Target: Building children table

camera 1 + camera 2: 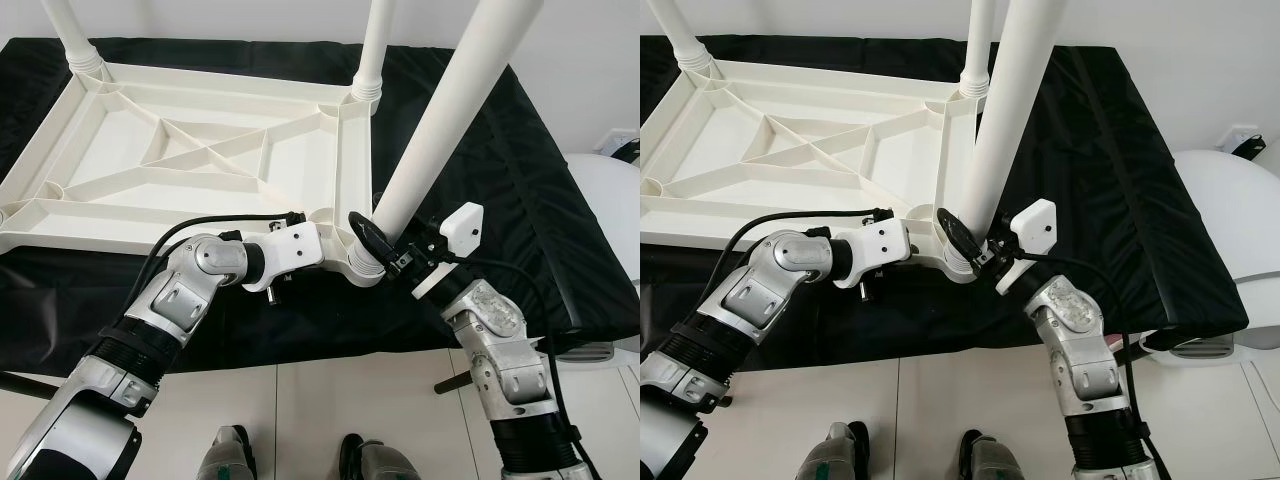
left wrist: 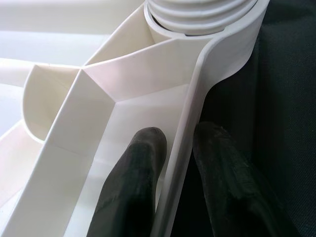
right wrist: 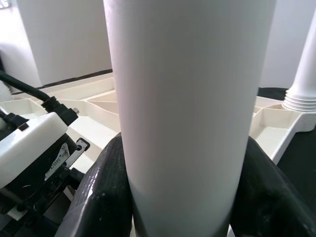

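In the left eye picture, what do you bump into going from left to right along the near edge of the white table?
Left tool pinching the upside-down tabletop's rim → corner leg socket → right tool clamped on the table leg → black cloth.

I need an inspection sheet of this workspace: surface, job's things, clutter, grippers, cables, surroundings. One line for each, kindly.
Surface: black cloth covering the work table.
Job's things: white plastic ribbed tabletop lying upside down; two white legs standing in the far corner sockets; white tubular leg tilted at the near corner socket.
Clutter: nothing seen.
Grippers: left gripper shut on the tabletop's rim; right gripper shut on the tilted leg near its base.
Cables: black cable looping over the left wrist.
Surroundings: white wall; pale tiled floor; white rounded object on the right.
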Motion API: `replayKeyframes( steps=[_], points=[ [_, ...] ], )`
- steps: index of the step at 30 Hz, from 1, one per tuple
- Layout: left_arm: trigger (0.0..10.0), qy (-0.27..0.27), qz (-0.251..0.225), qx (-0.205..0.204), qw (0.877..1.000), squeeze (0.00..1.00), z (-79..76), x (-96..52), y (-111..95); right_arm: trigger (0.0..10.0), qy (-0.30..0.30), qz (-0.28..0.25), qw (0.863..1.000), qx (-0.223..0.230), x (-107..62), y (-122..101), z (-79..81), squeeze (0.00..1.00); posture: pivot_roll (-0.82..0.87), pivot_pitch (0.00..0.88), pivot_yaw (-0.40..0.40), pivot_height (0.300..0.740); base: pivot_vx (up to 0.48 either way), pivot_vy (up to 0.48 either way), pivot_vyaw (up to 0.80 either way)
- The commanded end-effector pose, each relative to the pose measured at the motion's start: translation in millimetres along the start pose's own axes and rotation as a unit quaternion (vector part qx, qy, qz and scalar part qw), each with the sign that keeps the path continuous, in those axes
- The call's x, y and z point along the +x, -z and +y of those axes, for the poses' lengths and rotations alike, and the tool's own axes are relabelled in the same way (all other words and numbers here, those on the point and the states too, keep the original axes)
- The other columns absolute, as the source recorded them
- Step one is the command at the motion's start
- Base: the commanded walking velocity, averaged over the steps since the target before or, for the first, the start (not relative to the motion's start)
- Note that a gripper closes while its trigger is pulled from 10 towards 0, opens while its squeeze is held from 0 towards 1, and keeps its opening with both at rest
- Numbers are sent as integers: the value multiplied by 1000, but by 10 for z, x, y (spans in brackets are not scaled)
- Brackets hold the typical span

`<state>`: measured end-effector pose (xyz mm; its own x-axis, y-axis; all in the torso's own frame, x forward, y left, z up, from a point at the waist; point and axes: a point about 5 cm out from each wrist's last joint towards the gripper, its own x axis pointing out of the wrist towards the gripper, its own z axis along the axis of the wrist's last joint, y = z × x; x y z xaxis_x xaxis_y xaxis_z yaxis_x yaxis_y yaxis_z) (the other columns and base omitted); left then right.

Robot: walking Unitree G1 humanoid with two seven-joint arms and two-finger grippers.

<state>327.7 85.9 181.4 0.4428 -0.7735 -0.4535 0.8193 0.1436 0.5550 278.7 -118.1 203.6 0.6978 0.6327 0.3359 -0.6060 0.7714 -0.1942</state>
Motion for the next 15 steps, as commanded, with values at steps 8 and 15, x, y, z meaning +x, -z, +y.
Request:
replayKeyframes(
  steps=[8, 15],
  points=[
    [10000, -4, 38, -10, 999, 0, -8, -20, 156, 10000, 45, 39, 998, 15, -73, 169, 69, 0, 92, 226, -30, 740, 0, 0, 0],
    [10000, -3, 37, -9, 999, 0, -5, -12, 148, 10000, 85, 39, 996, 5, -73, 166, 116, 0, 92, 226, -32, 740, 0, 0, 0]
  ],
)
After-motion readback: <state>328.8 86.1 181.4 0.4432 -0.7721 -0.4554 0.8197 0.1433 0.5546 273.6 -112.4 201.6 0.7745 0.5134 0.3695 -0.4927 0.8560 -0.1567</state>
